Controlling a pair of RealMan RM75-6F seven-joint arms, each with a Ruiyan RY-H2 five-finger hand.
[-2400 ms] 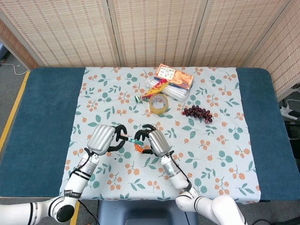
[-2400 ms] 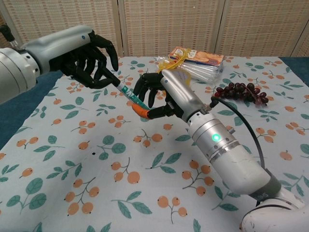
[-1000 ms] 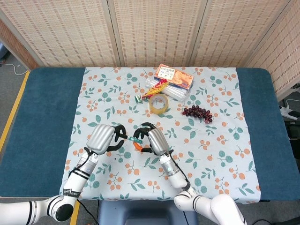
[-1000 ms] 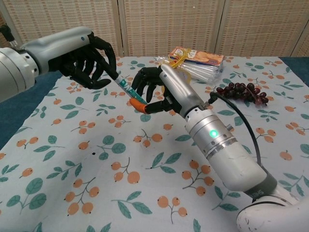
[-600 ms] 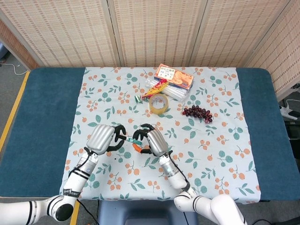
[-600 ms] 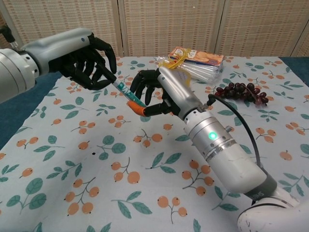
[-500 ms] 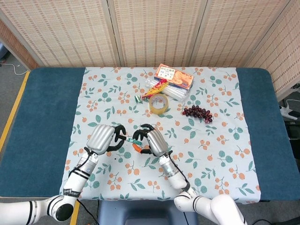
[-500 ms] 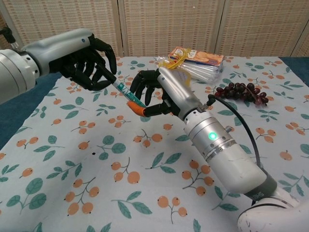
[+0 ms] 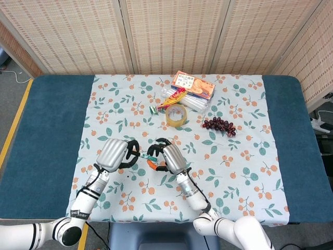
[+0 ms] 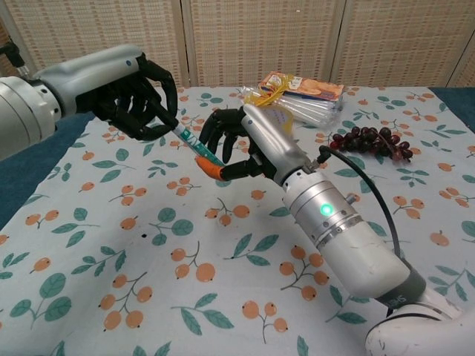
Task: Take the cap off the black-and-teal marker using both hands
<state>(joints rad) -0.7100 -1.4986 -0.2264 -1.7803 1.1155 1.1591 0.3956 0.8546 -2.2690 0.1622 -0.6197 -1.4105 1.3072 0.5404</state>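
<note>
I hold the black-and-teal marker (image 10: 194,145) raised over the tablecloth's (image 9: 239,172) front-left part: my left hand (image 10: 137,96) pinches its upper end, my right hand (image 10: 241,144) grasps the lower, orange-tipped end, braced to pull the cap free.

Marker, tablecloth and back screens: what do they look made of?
Marker: likely smooth plastic, glossy printed teal barrel, orange end. Tablecloth: probably matte printed fabric, flat and dull. Screens: seemingly woven reed or bamboo, fine ribbed weave in pale frames.
</note>
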